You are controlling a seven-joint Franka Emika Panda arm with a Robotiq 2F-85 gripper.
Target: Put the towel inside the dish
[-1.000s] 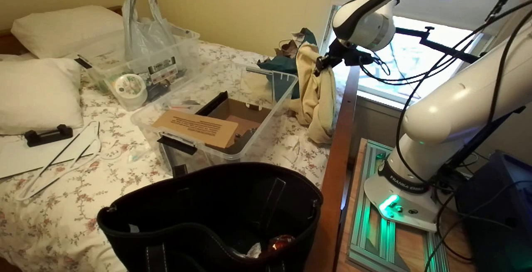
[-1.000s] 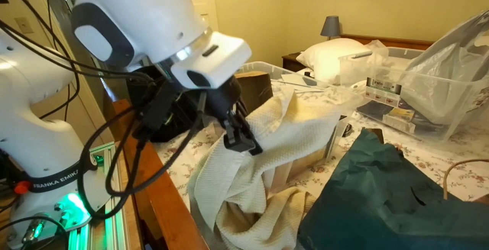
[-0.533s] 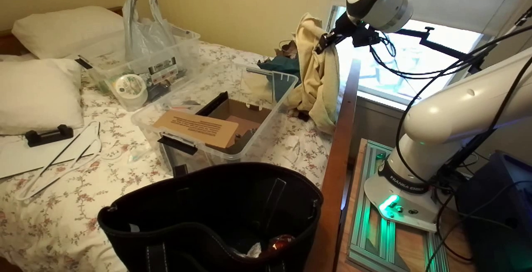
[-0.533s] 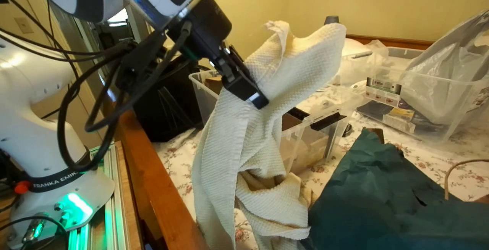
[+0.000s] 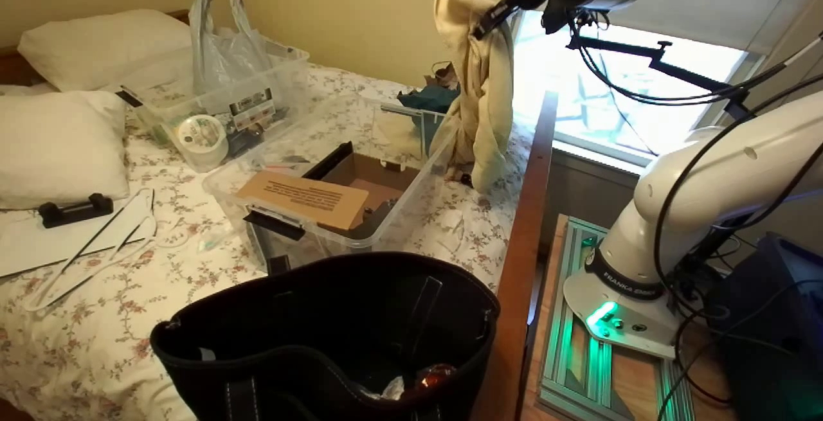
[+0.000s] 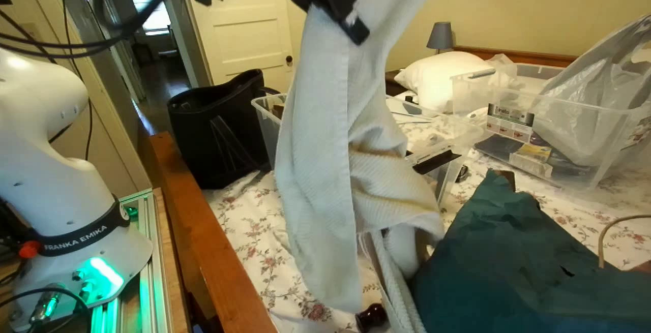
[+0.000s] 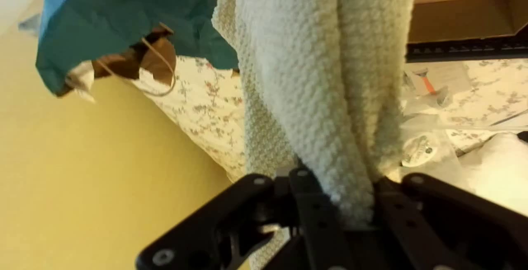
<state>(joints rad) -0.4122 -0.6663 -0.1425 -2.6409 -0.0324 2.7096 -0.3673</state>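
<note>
The cream towel hangs in long folds from my gripper, beside the near-window end of a clear plastic bin. In an exterior view the towel hangs in front of the bin, and the gripper is at the top edge. Whether its lowest end touches the bed or the green bag, I cannot tell. In the wrist view the towel is pinched between the fingers of the gripper. The bin holds a cardboard box. I see no clear dish.
A black bag stands before the bin. A green paper bag lies beside the towel. Another clear bin holds a grey plastic bag. A wooden bed rail runs beside the arm. A small dark object lies under the towel.
My gripper has risen, lifting the towel higher until it hangs nearly full length. In an exterior view most of the arm's upper part has left the frame.
</note>
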